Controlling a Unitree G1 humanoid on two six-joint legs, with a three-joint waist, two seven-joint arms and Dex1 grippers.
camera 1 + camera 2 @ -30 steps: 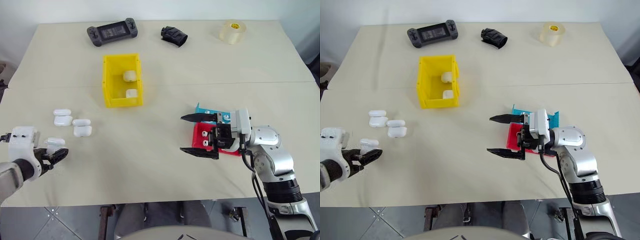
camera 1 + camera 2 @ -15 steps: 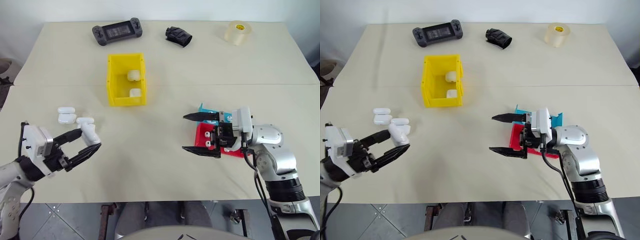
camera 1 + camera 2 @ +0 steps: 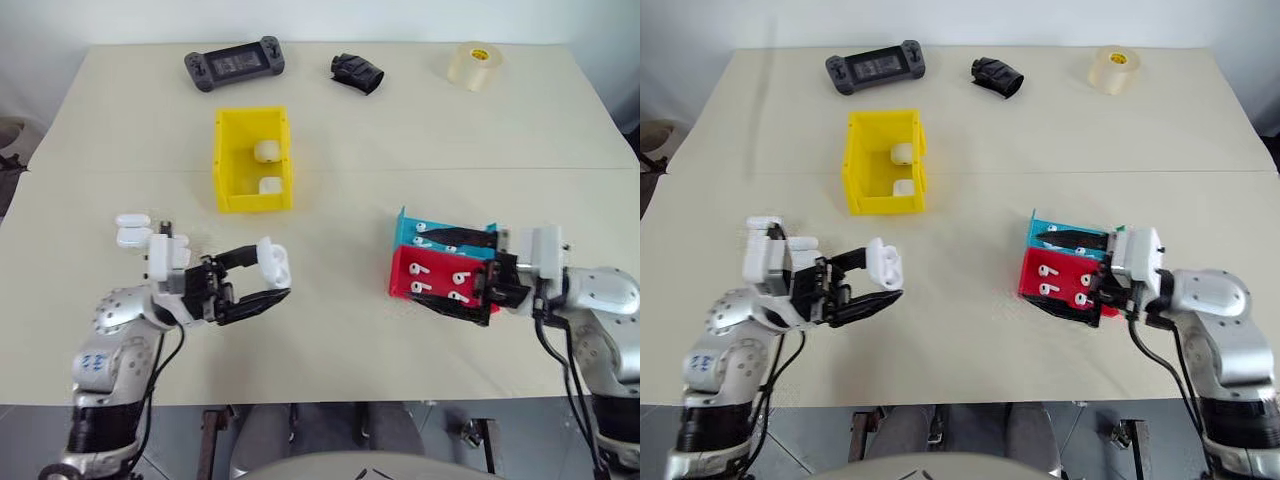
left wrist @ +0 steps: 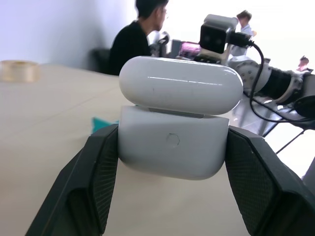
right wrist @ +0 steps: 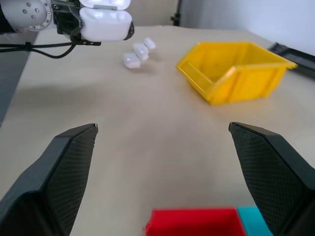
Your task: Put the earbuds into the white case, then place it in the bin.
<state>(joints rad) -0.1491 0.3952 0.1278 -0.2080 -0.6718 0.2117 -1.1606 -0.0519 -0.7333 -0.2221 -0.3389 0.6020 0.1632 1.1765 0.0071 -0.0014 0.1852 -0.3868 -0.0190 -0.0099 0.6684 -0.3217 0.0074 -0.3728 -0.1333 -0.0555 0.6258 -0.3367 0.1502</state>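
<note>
Left eye view: the left tool [image 3: 262,277] pinches the small glossy white rounded case [image 3: 274,259], lid ajar; the tiny white earbuds [image 3: 437,281] lie straight under the spread right tool [image 3: 462,272], the nearer one.

Head pair: both eyes look down from above the near edge of the table [image 3: 330,330], far edge included, sharing the whole top.
Left wrist: low and level, pressed close on the white case [image 4: 174,132] in the left gripper [image 3: 258,278], facing across toward the right arm.
Right wrist: low over the table, between the right gripper [image 5: 162,162] fingers, facing the bin [image 5: 236,69] and left gripper.
</note>
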